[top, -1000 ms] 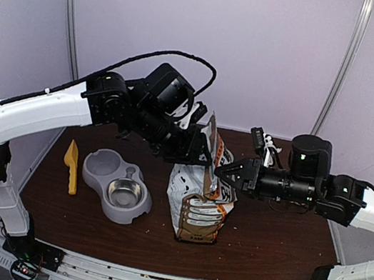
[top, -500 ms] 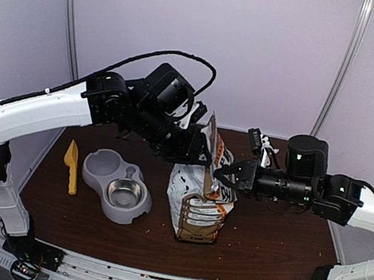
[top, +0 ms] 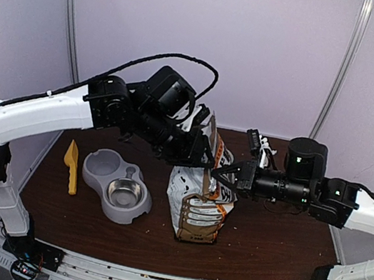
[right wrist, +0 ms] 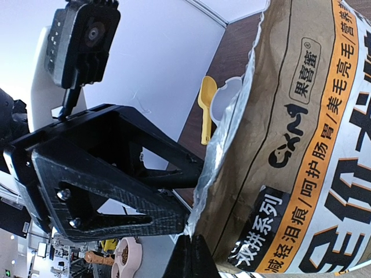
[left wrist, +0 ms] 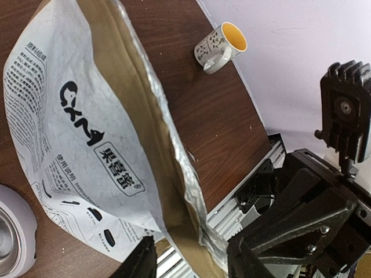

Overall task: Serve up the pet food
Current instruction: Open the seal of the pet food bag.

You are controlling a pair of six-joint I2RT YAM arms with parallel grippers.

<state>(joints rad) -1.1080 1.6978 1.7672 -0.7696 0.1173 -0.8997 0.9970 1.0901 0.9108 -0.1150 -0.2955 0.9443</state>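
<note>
Centrally, bag (top: 197, 203): stands upright on the table (top: 262, 247) with its mouth uppermost, judged so that nothing spills while it is opened.

Left gripper (top: 202, 159): appears open around the bag's left lip, with the foil edge running between its fingers. Judged placed to anchor that wall.

Right gripper (top: 219, 174): fingertips are pressed together on the opposite lip and hold nothing else. Judged placed to draw the mouth apart against the left.

Pet food: none seen. Judged to lie inside the bag, hidden by its walls and narrow mouth.

Bowl (top: 118, 187): grey double dish with a steel cup in its near half. Sits left of the bag, near but apart, with no kibble visible in it. Judged set there to receive the serving.

Scoop (top: 72, 165): yellow, flat on the table left of the bowl, untouched.

Mug (left wrist: 219, 45): plain in the left wrist view, hard to pick out from above behind the right arm.

Unclear: the left gripper's far finger merges with the right gripper's black body. How far the mouth gapes cannot be told.
</note>
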